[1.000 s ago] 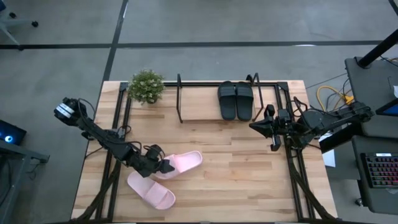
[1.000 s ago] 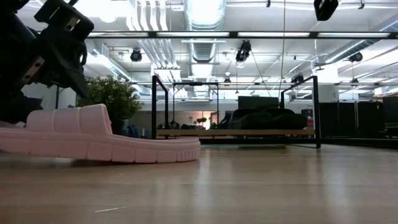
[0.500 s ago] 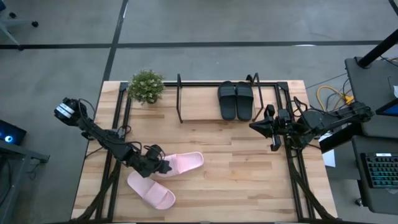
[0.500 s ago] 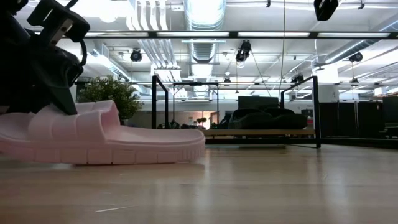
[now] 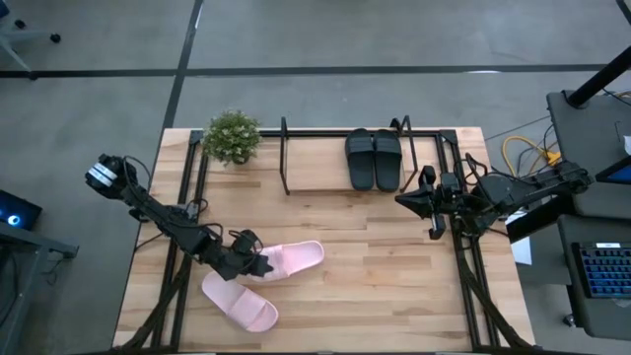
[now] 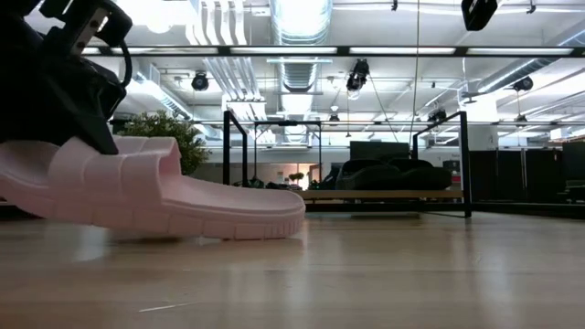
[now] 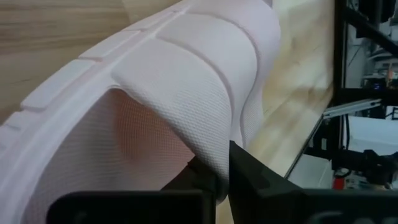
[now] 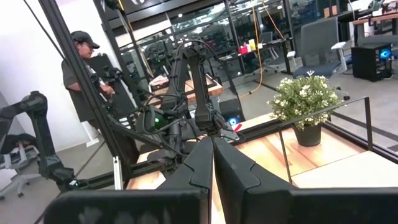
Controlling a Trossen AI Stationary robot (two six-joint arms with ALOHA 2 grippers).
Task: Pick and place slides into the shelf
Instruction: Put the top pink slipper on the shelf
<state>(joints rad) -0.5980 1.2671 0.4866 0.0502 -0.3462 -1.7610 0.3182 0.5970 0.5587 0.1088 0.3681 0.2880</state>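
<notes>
The left claw [image 5: 254, 264] grips a pale pink slide [image 5: 291, 258] by its strap; the right claw [image 5: 406, 200] waits closed near the shelf [image 5: 317, 183].

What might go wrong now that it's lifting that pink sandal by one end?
The left gripper pinches only the strap of the pink slide, whose heel seems to touch the table; it could slip or swing. It might also bump the second pink slide just beside it.
</notes>
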